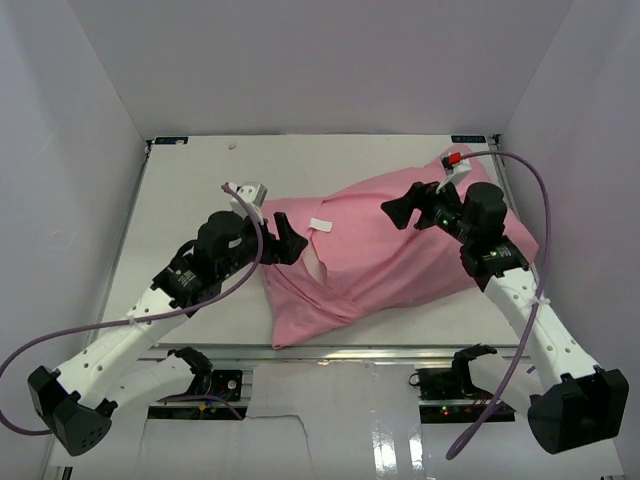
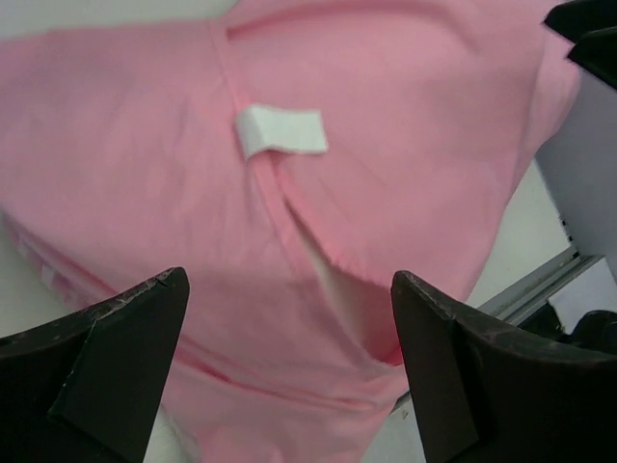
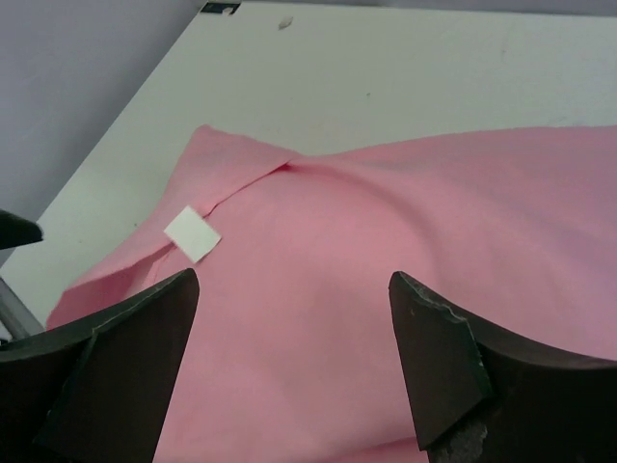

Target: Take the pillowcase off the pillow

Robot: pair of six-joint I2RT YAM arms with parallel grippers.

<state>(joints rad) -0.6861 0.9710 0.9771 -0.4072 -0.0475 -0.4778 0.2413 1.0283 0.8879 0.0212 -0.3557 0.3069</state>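
Observation:
The pink pillowcase (image 1: 390, 250) covers the pillow and lies across the middle of the table. A small white tag (image 1: 320, 224) sits on its left part. A slit below the tag shows a strip of the off-white pillow (image 1: 316, 268). My left gripper (image 1: 292, 241) is open and empty, just above the pillowcase's left end. In the left wrist view (image 2: 289, 338) the jaws frame the slit and the pillow (image 2: 339, 285), with the tag (image 2: 280, 131) beyond. My right gripper (image 1: 398, 213) is open and empty above the pillowcase's upper right part (image 3: 294, 357), facing the tag (image 3: 193, 234).
The white table (image 1: 190, 190) is enclosed by pale walls on the left, back and right. An aluminium rail (image 1: 380, 352) runs along the near edge, close to the pillowcase's lower corner. Purple cables (image 1: 530, 190) loop off both arms.

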